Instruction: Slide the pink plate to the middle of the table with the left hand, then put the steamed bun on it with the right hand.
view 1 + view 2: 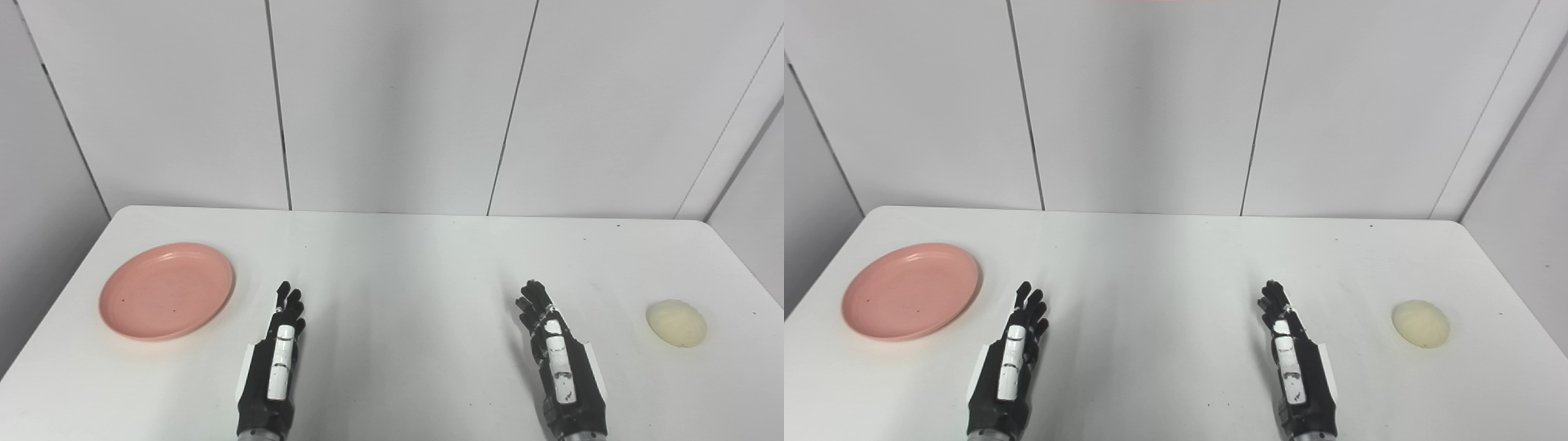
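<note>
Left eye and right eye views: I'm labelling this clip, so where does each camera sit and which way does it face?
Left eye view: on the head, looking down across the table toward the wall; both hands show.
Right eye view: beside it, same aim, scene shifted leftward.
Shared: plate, bun, left hand, right hand.

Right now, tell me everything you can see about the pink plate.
The pink plate is round and shallow, salmon pink with a raised rim and a matte, plastic-like look. A few tiny dark specks dot its surface. It lies flat and right way up on the white table, on the left side, with nothing on it. Nothing touches it but the table; the left hand is to its right, apart from it.
</note>
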